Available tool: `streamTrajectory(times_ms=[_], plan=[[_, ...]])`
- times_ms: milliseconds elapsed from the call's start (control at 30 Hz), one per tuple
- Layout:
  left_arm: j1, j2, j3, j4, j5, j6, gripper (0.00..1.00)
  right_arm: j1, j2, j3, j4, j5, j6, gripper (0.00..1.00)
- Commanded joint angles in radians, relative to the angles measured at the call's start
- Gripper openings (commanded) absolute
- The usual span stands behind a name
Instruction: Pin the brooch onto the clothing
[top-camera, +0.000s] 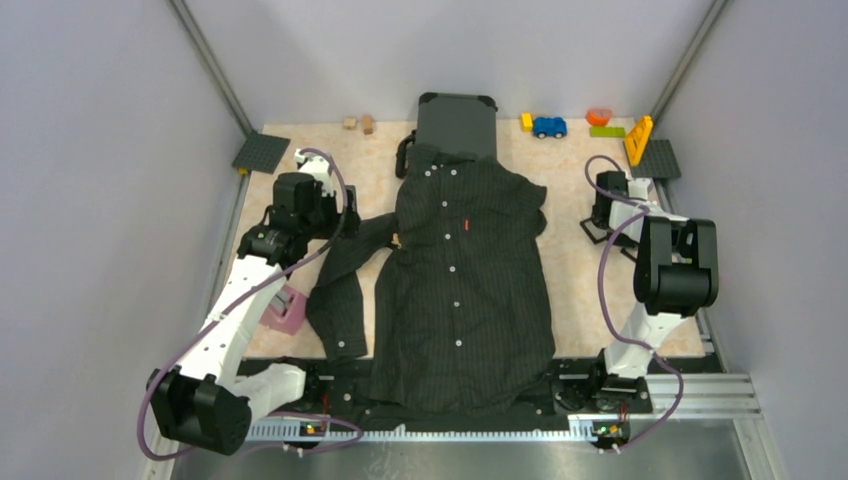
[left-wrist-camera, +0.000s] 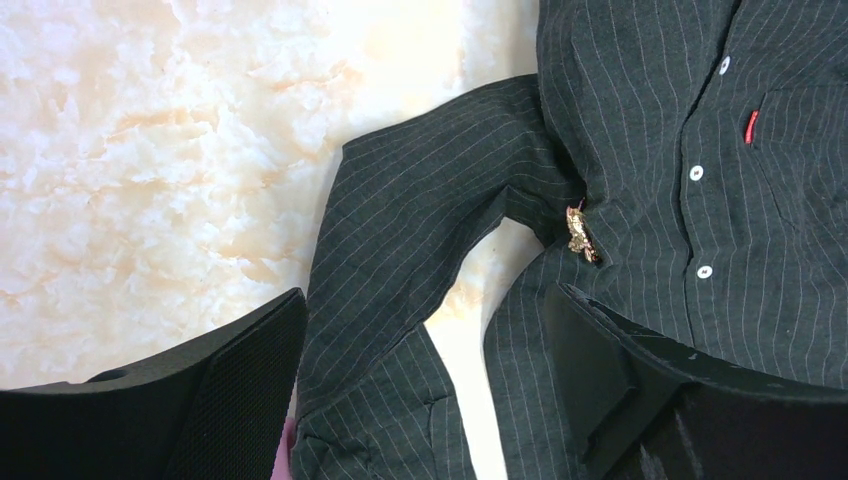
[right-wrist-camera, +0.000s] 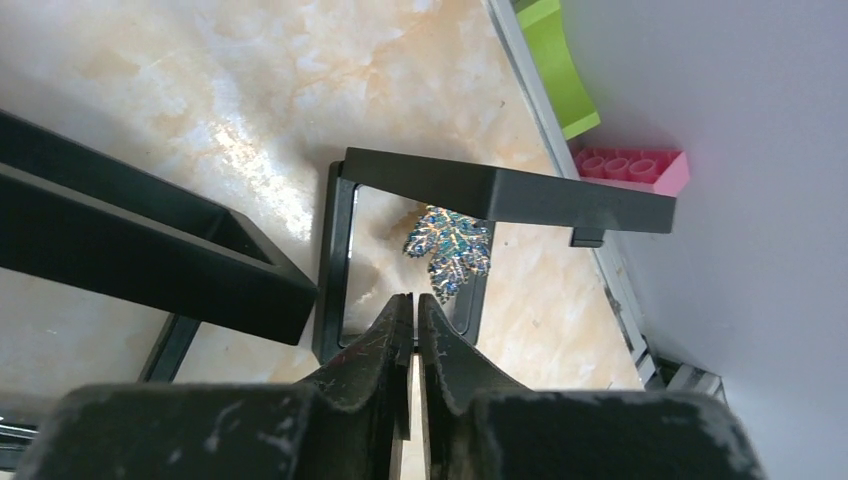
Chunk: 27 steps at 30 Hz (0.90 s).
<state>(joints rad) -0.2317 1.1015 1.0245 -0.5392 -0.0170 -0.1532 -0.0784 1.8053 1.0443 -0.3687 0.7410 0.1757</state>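
Right gripper (right-wrist-camera: 413, 305) pressed together lower centre, seemingly empty, aimed at brooch (right-wrist-camera: 448, 250) in open case (right-wrist-camera: 500, 190); left gripper (left-wrist-camera: 428, 298) spread over shirt (left-wrist-camera: 640, 200), ready to steady it.

- This is a robotics lab test cell: plain grey walls (top-camera: 100, 150) box in a single table (top-camera: 580, 290) on three sides, joined by bare metal struts (top-camera: 210, 65).
- A left arm (top-camera: 230, 310) and a right arm (top-camera: 670, 270) are bolted to a slotted metal rail (top-camera: 700, 390) along the table's near edge, with a purple cable (top-camera: 603, 290) looping loose.
- Props line the far edge: a toy car (top-camera: 549, 127), wooden blocks (top-camera: 358, 123) and, at the far left corner, a studded baseplate (top-camera: 261, 153).
- A black shirt (top-camera: 470, 300) lies flat mid-table.
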Motion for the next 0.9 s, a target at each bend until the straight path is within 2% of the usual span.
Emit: streamTrajectory(times_ms=[0,233,500,867], plan=[[-0.004,-0.044,-0.005,0.032,-0.009,0.014,0.92,0.023,-0.059,0.036,0.002,0.099,-0.003,0.11],[-0.002,-0.041,-0.007,0.04,0.003,0.006,0.92,0.055,-0.067,0.039,0.021,0.204,-0.059,0.26],[0.006,-0.04,-0.024,0.07,-0.026,0.015,0.92,0.056,-0.042,0.044,0.037,0.261,-0.12,0.34],[0.014,-0.038,-0.027,0.074,-0.017,0.011,0.92,0.054,-0.032,0.036,0.053,0.098,-0.15,0.39]])
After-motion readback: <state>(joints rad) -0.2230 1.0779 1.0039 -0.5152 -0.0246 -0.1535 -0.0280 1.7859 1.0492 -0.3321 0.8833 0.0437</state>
